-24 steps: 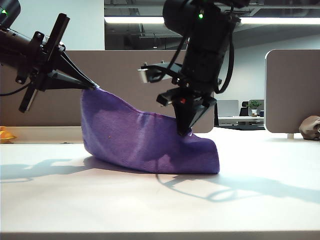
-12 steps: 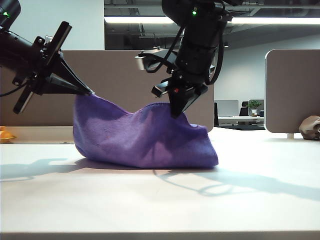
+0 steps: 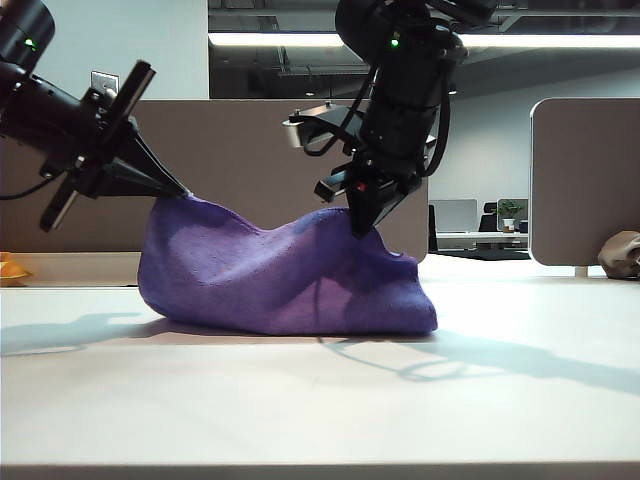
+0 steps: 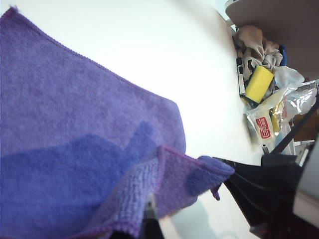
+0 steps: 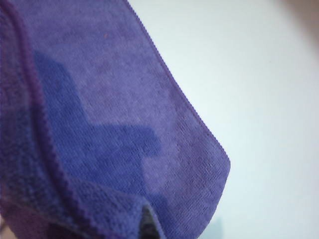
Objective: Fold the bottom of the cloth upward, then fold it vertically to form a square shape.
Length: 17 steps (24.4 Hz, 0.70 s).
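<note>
The white worktop (image 3: 320,400) is carrying the cloth (image 3: 280,275), which is lying near the middle with its lower part resting on the surface and its upper edge being held up off it. The left gripper (image 3: 182,190) is hanging over the worktop's left side, its fingers closed tight on the cloth's raised left corner. The right gripper (image 3: 360,228) is pointing down over the middle, its fingers pinched shut on the cloth's upper edge. The left wrist view is showing the pinched corner (image 4: 199,177) and a pile of clutter (image 4: 266,99) past the worktop's edge, including a yellow sponge (image 4: 259,83); the exterior view is not showing the sponge. The right wrist view is showing only cloth (image 5: 124,129) and bare worktop (image 5: 259,99).
</note>
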### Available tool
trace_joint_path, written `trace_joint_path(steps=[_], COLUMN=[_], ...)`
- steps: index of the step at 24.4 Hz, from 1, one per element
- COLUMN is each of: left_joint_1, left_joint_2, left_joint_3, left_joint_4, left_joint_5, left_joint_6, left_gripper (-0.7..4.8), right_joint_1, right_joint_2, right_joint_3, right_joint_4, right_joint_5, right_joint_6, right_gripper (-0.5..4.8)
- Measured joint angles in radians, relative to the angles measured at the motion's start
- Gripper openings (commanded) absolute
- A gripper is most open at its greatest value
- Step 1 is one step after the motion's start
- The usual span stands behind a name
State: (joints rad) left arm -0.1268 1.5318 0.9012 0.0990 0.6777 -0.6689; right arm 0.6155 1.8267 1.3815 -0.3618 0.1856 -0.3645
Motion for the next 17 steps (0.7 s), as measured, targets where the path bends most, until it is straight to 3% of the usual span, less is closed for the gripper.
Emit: trace_joint_path(steps=[17], left_joint_1=[0.0], left_joint_2=[0.154], left_joint_3=[0.187], left_joint_4=[0.003], left_joint_5=[-0.026], left_joint_6=[0.001], left_gripper=[-0.05], right_joint_1=[-0.077], right_joint_2=[0.039], right_joint_3=[0.0], right_joint_4=[0.073], right_joint_5=[-0.006], right_joint_6=[-0.005], right_gripper=[-0.02])
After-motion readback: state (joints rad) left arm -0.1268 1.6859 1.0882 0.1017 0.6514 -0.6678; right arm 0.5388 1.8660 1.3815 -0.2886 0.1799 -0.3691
